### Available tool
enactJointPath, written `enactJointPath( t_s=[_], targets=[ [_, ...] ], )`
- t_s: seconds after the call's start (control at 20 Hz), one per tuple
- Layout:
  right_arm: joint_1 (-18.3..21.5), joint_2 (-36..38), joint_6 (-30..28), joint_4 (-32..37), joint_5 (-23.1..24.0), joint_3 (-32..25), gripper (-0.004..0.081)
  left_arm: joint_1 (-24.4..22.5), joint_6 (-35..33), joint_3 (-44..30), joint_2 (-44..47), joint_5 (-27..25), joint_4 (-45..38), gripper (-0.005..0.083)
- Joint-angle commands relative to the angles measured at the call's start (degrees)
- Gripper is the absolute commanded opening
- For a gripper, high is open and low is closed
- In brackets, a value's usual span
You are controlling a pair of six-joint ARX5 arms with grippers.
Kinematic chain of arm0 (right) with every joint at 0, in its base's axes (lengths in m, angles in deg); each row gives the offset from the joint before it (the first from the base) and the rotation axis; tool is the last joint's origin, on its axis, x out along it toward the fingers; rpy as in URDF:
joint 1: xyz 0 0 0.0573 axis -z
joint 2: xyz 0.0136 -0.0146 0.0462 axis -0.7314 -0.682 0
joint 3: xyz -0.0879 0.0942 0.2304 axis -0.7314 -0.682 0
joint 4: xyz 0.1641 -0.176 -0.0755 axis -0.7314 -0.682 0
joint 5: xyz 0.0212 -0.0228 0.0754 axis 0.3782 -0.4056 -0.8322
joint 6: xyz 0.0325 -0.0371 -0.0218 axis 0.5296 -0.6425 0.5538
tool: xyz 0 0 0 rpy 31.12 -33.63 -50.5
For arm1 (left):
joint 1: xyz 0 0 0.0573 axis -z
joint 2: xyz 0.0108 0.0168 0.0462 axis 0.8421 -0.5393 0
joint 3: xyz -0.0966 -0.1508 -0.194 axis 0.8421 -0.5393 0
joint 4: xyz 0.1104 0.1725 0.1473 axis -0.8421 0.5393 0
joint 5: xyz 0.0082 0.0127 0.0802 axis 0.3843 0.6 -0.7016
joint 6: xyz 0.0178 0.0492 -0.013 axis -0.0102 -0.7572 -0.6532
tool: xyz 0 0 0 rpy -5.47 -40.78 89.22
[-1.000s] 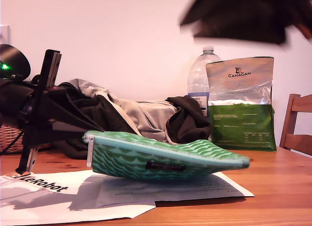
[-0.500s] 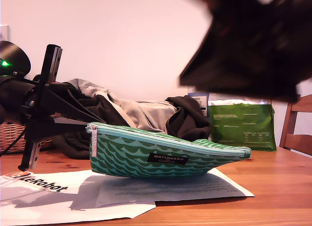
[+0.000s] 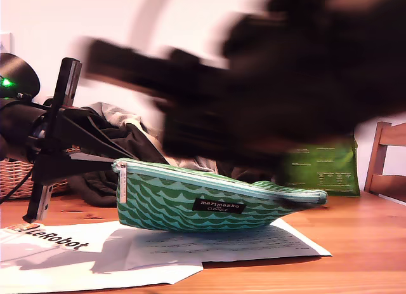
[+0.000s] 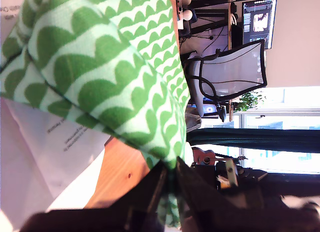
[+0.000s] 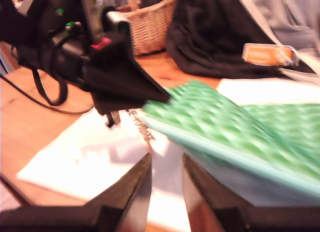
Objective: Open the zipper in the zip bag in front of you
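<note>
Big change: swinging my second gripper (image 5: pixel 166 164) in over the zip bag (image 3: pixel 209 199). Shows in the exterior view only as a dark motion blur across the upper middle, reaching toward that view's left. Was confined to the top right corner of the exterior view a second ago, and bigger but still on that side half a second ago.

Jaws there: narrow gap, nothing between them. Aiming at the clamped end of the bag in the second wrist view, with what looks like the small metal pull tab (image 5: pixel 141 126) just beyond the fingertips. Too blurred to confirm.

Pinching the bag's end tight with my first gripper (image 4: pixel 172 184), fabric bunched between the jaws. Holding that end raised at the exterior view's left; far end resting on the paper sheets (image 3: pixel 190 243) on the wooden table (image 3: pixel 355 243).

Bag pose vs earlier: lying tipped a second ago, label barely showing. Now standing on edge with the zipper (image 3: pixel 222 181) along the top, label facing the camera. No change in pose over the last half second.

Meaning for the task: bag anchored and presented, zipper not yet opened, reach for the pull under way. Judging next need: fine alignment on the tab before closing.

Also now hiding the water bottle and the top of the Canagan foil bag (image 3: pixel 320 170) behind the blur.
</note>
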Motion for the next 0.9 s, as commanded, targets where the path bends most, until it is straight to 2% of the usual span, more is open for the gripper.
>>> enactJointPath(
  t_s=[0.0, 0.2, 0.4, 0.55, 0.75, 0.85],
  targets=[
    [0.8, -3.0, 0.0, 0.9, -2.3, 2.0, 0.0163, 0.1, 0.2, -0.1, -0.3, 0.7, -0.5, -0.0019],
    [3.7, -7.6, 1.7, 1.7, -9.1, 4.3, 0.0214, 0.1, 0.2, -0.1, -0.3, 0.8, -0.5, -0.0019],
    [7.1, -7.8, 2.1, 1.6, -11.5, 4.5, 0.0214, 0.1, 0.3, -0.1, -0.3, 1.4, -0.5, -0.0019],
    [9.8, -7.9, 2.1, 0.8, -17.9, 5.2, 0.0214, 0.1, 0.3, -0.1, -0.3, 1.4, -0.5, -0.0019],
    [11.3, -8.0, 2.0, -1.0, -22.7, 7.1, 0.0214, 0.1, 0.3, -0.1, -0.3, 1.3, -0.5, -0.0019],
    [11.3, -8.0, 1.6, -2.1, -23.1, 7.9, 0.0212, 0.1, 0.6, -0.1, -0.3, 1.4, -0.5, -0.0019]
  ],
)
